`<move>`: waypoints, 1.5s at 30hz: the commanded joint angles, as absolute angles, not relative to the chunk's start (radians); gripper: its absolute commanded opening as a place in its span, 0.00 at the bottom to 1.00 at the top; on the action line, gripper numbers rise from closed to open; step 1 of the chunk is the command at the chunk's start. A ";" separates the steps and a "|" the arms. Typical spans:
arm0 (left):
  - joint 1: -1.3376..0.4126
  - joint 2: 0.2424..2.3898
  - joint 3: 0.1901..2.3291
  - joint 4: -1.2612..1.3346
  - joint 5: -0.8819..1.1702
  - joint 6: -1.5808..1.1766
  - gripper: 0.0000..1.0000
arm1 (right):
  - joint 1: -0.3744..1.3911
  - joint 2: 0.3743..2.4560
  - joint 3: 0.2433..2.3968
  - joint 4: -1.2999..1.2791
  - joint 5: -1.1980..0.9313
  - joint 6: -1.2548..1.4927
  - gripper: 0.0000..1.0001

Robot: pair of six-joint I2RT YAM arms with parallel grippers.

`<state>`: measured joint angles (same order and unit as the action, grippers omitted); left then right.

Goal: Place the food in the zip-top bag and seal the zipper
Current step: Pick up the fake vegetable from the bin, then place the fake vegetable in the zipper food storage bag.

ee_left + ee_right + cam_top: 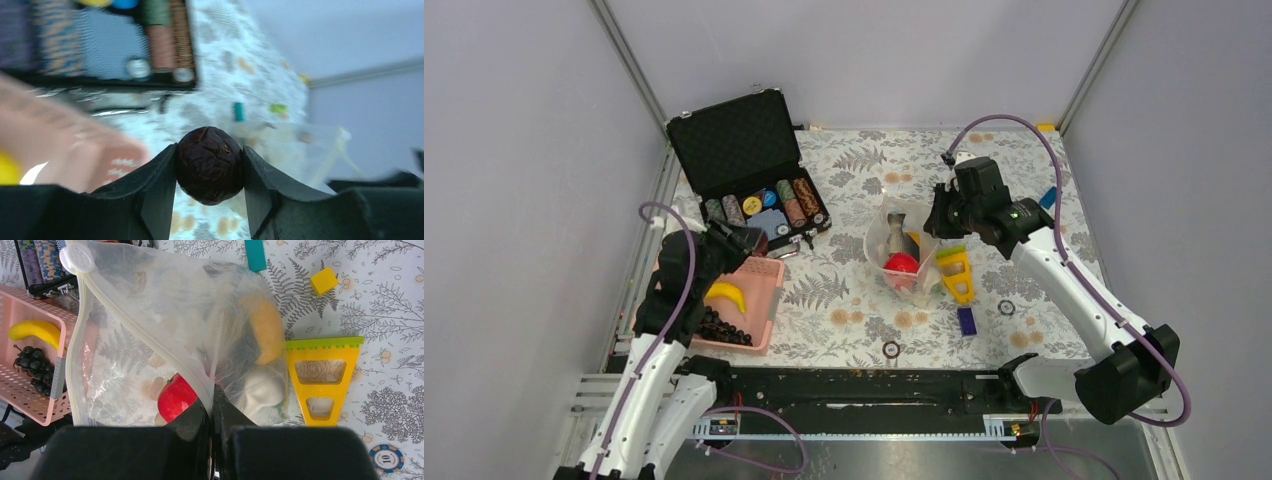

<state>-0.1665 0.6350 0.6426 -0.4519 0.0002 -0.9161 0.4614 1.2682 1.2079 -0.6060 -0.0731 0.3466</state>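
Subject: zip-top bag (pixel 894 225), standing just right of frame centre in the top view with its mouth open. In the right wrist view the two runs of the zipper (pixel 80 325) are spread apart and meet at a white end tab in the upper left. Contents seen through the plastic: red fruit (pixel 175 396) low centre, an orange piece (pixel 266 330) at centre right and a whitish piece (pixel 260 390) below it. From overhead a grey item sits above the red fruit; its identity is unclear. The right gripper (pixel 212 410) is narrow, fingers pinched tight on one lip of the bag at bottom centre. The left gripper (pixel 210 167), centre-left in the top view at the upper edge of the pink basket (pixel 764 280), is clamped on a dark wrinkled ball (pixel 210 150), one finger on each side. In the basket lie the banana (pixel 727 295) and the grape bunch (pixel 724 328). A yellow triangular piece (pixel 956 272) lies just right of the bag; whether they touch, cannot tell. An open black case (pixel 744 150) holding poker chips sits at upper left on the fern-print table (pixel 844 170). Also on the table: blue block (pixel 967 320), loose chip (pixel 891 349), yellow cube (pixel 323 280), teal block (pixel 255 252).
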 commanded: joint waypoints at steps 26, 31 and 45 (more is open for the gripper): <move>-0.836 1.435 1.221 0.004 0.265 -0.673 0.58 | 0.451 1.166 1.185 -0.568 -0.126 0.369 0.05; -0.843 1.449 1.241 -0.050 0.235 -0.656 0.96 | 0.451 1.170 1.187 -0.569 -0.126 0.368 0.05; -0.843 1.336 1.224 -0.202 0.089 -0.591 0.99 | 0.450 1.167 1.183 -0.569 -0.115 0.365 0.05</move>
